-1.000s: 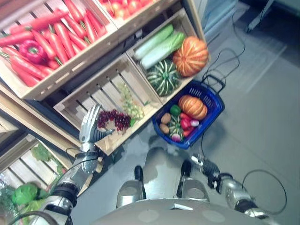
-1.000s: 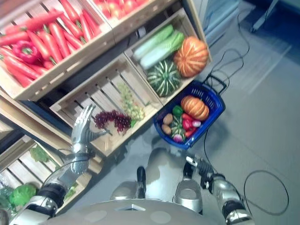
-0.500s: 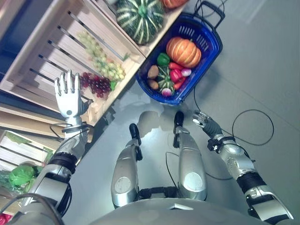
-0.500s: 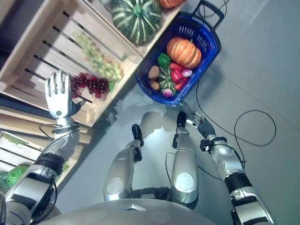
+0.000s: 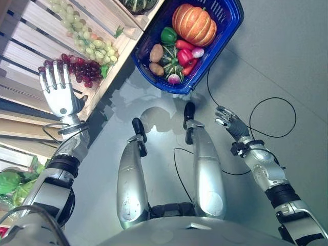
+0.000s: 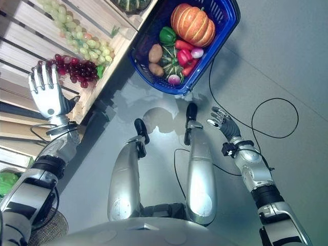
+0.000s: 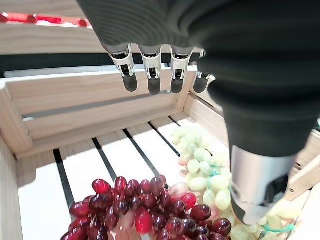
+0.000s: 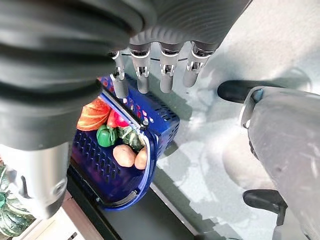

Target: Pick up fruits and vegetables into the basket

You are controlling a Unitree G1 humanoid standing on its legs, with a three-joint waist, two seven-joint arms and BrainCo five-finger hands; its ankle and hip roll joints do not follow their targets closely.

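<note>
My left hand [image 5: 59, 95], fingers straight and empty, hovers beside the red grapes [image 5: 77, 70] in the crate [image 7: 75, 100]. I'd lower palm-first and curl under the bunch, probably near its stem. Right hand [image 5: 228, 120] relaxed, empty, near the basket [image 5: 225, 31].

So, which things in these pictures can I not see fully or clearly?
- Striped green squash: cut off by the top edge in both eye views.
- Blue basket: its far rim is cut by the top edge.
- Green grapes: partly hidden behind the left hand in the left wrist view.
</note>
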